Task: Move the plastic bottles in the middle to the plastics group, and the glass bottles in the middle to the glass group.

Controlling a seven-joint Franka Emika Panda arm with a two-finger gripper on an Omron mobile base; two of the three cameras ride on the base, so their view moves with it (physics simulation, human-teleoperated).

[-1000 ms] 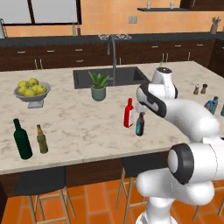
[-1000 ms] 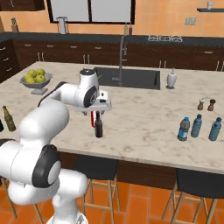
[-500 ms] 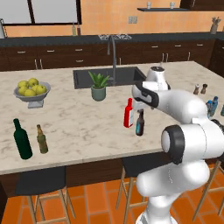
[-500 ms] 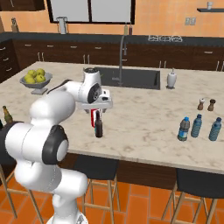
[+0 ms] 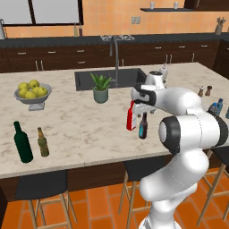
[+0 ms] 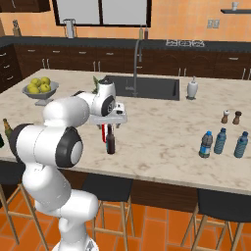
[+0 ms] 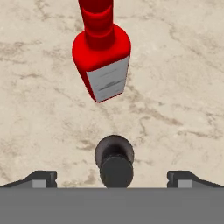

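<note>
Two glass bottles stand mid-counter: a slim red bottle (image 5: 130, 117) (image 7: 101, 57) with a white label and a dark brown bottle (image 5: 142, 127) (image 6: 111, 143) (image 7: 114, 161) with a blue label. My gripper (image 5: 143, 106) (image 6: 111, 119) (image 7: 113, 180) hangs open right above the brown bottle, whose cap sits between the spread fingertips (image 7: 41, 178). The glass group, a tall green wine bottle (image 5: 22, 142) and an olive-amber bottle (image 5: 43, 142), stands at the counter's left front. Three small blue plastic bottles (image 6: 206, 144) (image 6: 220, 141) (image 6: 241, 144) stand together at the right.
A fruit bowl (image 5: 32, 94) sits at the left. A potted plant (image 5: 101, 87) stands by the sink (image 5: 112, 78) with its tall faucet. A soap dispenser (image 6: 192, 88) and two shakers (image 6: 225, 116) are at the right. Stools line the near edge.
The hand has swung left and come down over the two middle bottles. Its jaws have stayed open and no bottle has moved.
</note>
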